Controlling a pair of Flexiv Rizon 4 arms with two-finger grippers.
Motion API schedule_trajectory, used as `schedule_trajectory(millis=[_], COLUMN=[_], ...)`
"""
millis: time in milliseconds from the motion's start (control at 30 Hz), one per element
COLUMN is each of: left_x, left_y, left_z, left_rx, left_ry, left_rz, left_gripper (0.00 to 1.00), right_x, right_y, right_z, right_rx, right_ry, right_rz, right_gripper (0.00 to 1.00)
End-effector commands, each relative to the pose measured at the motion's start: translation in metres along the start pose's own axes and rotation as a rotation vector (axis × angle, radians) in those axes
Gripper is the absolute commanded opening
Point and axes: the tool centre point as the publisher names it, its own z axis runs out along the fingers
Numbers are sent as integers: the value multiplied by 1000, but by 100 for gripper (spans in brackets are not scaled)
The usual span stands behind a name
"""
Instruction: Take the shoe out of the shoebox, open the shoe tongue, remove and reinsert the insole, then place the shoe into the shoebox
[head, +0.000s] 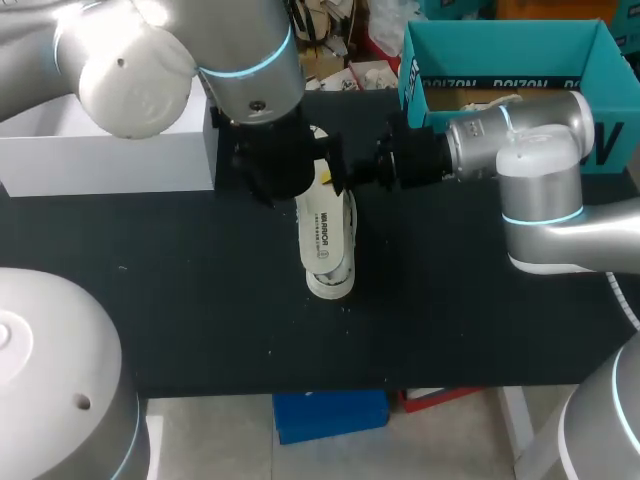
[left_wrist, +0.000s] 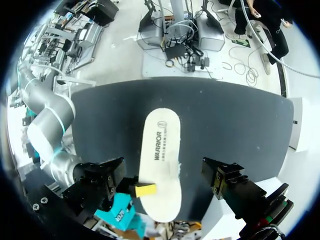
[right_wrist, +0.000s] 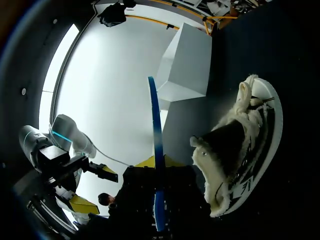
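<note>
Shoe is seen out of the box, lying on the black table near its middle, opening up, fleecy lining exposed in the right wrist view. Insole is held flat just above the shoe, along its length. It is white on top, and only a thin blue edge is seen from the right wrist. Dark block lettering is printed lengthwise down the insole's top, with a small round mark at the end away from the shoebox. Dark print is also seen on the shoe's side, too distorted to make out. Right gripper is brought in from the side at the insole's shoebox end and is pinched on it. One yellow fingertip is seen on the top face. Left gripper is positioned above the insole, yellow tips spread wide, nothing gripped. Teal shoebox is sat open at the far right, behind the right arm, with black lettering along its inner wall. A white box is placed at the far left.
</note>
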Motion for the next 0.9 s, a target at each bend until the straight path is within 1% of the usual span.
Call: schedule_trajectory(millis=[33, 167, 233, 267, 300, 333, 367, 400, 467, 533, 567, 633, 700, 733, 800, 900], left_x=[4, 6, 7, 8, 8, 9, 10, 12, 14, 17, 19, 22, 26, 27, 29, 29], left_y=[-10, -19, -18, -17, -16, -14, -14, -14, -14, -14, -12, -12, -14, -14, -14, -14], left_z=[0, 2, 0, -2, -6, -11, -16, -19, -21, -22, -23, -26, -28, -29, -29, -29], left_rx=[-7, 11, 21, 17, 1, 3, 2, -21, -44, -44, -51, -41, -31, -31, 10, 10], left_ry=[-4, -16, -70, -108, -174, -286, -365, -420, -478, -548, -604, -658, -735, -755, -773, -773], left_rz=[1, 15, 1, -4, -19, -49, -56, -57, -76, -99, -115, -132, -134, -131, -129, -129], left_gripper=[100, 100, 100, 100, 100, 100, 100, 100, 100, 100, 100, 100, 100, 100, 100, 100], right_x=[-1, -1, -1, -1, -1, -1, -1, -1, -1, -1, -1, -1, -1, -1, -1, -1], right_y=[0, 0, 0, 0, 0, 0, 0, 0, 0, 0, 0, 0, 0, 0, 0, 0], right_z=[1, 1, 1, 1, 1, 1, 1, 1, 1, 1, 1, 1, 1, 1, 1, 1], right_rx=[-1, -1, -1, -1, -1, -1, -1, -1, -1, -1, -1, -1, -1, -1, -1, -1], right_ry=[0, 0, 0, 0, 0, 0, 0, 0, 0, 0, 0, 0, 0, 0, 0, 0], right_rz=[0, 0, 0, 0, 0, 0, 0, 0, 0, 0, 0, 0, 0, 0, 0, 0], right_gripper=[0, 0, 0, 0, 0, 0, 0, 0, 0, 0, 0, 0, 0, 0, 0, 0])
